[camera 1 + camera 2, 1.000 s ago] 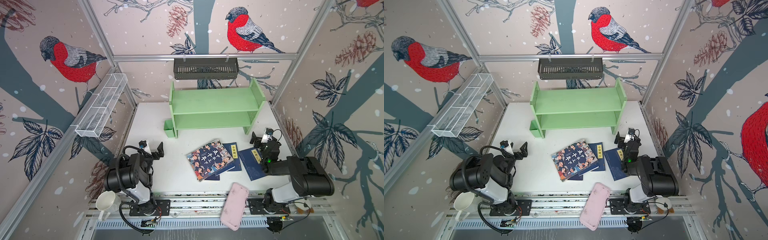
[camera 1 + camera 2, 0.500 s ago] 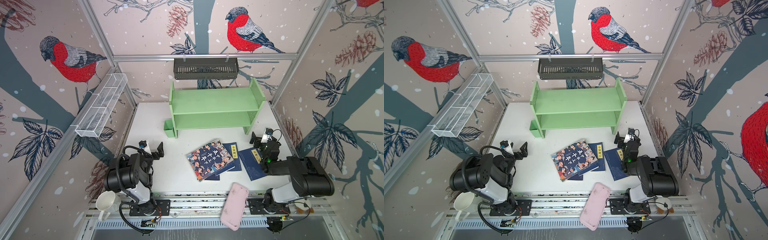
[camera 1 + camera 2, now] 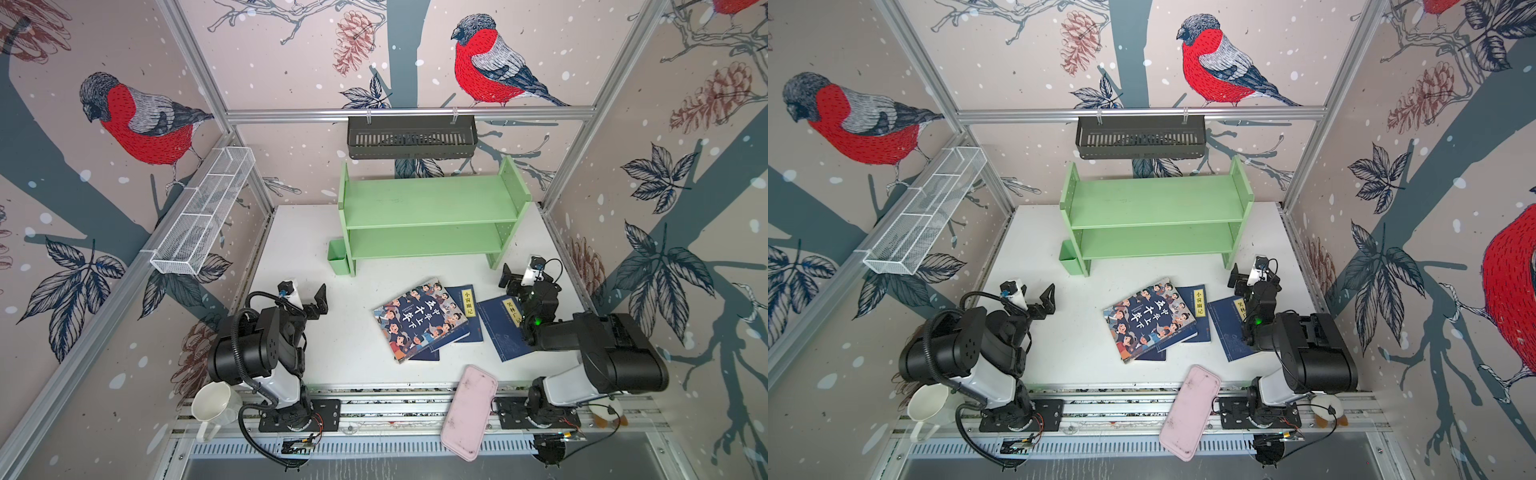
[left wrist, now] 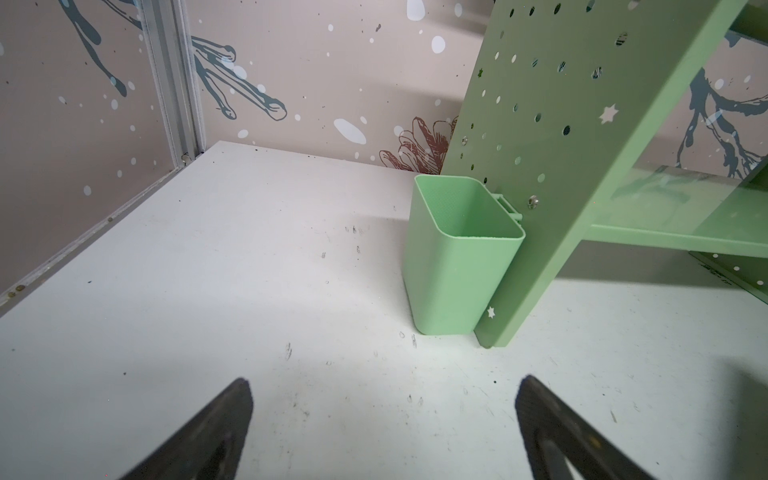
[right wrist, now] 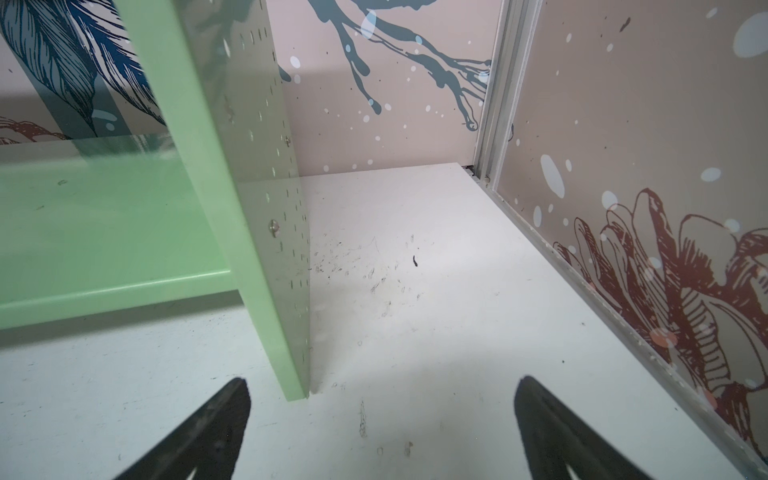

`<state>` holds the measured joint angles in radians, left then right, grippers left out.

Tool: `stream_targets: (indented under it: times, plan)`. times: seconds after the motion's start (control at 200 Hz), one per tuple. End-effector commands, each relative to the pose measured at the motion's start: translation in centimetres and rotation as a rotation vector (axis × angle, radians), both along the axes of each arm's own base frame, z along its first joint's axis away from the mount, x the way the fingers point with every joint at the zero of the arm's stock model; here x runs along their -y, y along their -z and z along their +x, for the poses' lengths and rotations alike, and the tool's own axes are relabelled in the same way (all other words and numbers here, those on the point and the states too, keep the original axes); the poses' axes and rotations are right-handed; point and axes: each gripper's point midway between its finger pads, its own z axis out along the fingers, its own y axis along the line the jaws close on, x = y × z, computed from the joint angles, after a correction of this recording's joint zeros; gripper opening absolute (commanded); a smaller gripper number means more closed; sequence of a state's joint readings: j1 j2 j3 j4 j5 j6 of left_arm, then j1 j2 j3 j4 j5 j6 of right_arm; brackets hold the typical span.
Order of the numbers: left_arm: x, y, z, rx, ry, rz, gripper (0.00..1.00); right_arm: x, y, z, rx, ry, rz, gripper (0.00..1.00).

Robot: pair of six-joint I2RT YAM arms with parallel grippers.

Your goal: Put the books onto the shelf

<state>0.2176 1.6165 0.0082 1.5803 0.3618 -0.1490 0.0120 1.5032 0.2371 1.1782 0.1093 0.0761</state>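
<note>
On the near half of the table (image 3: 353,332), the left claw (image 4: 384,380) and the right claw (image 5: 382,380) both stand apart and empty, the books (image 3: 419,318) lie flat and overlapped between them, short of the empty shelf (image 3: 428,208), so I think a thin cover may slip or drag its neighbours.

Pink case (image 3: 469,411) & white mug (image 3: 212,405) at front; blk basket (image 3: 411,139) rear.

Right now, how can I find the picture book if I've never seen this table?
Find the green shelf at the back of the white table. In front of it, the picture book lies flat on top of a pile. Only it has cartoon people on its cover; the blue books are plain with yellow labels.
</note>
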Motion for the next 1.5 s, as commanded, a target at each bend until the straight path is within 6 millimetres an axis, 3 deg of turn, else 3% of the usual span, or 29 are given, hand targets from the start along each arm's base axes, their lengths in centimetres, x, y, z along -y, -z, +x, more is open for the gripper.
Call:
stream_targets:
  times: [0.0, 0.45, 0.575, 0.745, 0.86, 0.935, 1.07, 1.19, 1.355, 1.495]
  plan:
    - [-0.1, -5.3, 0.1, 0.222, -0.009, 0.065, 0.99, 0.1, -0.5, 0.0, 0.018, 0.005, -0.006, 1.0]
    - [0.4, -5.3, 0.5, 0.225, 0.025, 0.077, 0.99, 0.1, -0.5, 0.0, 0.019, -0.001, 0.001, 1.0]
    - [0.6, -5.3, 0.5, 0.227, 0.032, 0.083, 0.99, 1.3, -0.8, -0.4, 0.032, 0.074, 0.019, 1.0]
    - [0.7, -5.4, 0.3, 0.23, 0.032, 0.086, 0.99, 2.3, -2.2, -0.8, 0.031, 0.153, 0.011, 1.0]
    - [1.1, -6.5, -0.2, 0.266, 0.054, 0.091, 0.98, 2.7, -3.5, -1.6, 0.027, 0.196, 0.001, 1.0]
    - [1.4, -6.9, -0.3, 0.26, 0.076, 0.092, 0.98, 1.8, -4.9, -2.1, 0.034, 0.179, -0.001, 1.0]
    - [1.9, -6.3, 1.1, 0.128, 0.131, 0.101, 0.98, -0.2, -5.1, -2.9, -0.044, 0.164, -0.011, 1.0]
    - [2.4, -6.8, 1.0, 0.111, 0.171, 0.143, 0.98, -1.4, -5.7, -3.9, -0.095, 0.157, 0.013, 0.99]
    - [3.0, -5.1, 2.2, -0.096, 0.25, 0.122, 0.98, -3.7, -6.8, -5.7, -0.114, 0.07, 0.106, 0.95]
    - [3.8, -5.0, 2.3, -0.256, 0.322, 0.111, 0.98, -5.9, -7.9, -7.0, -0.152, -0.022, 0.194, 0.92]
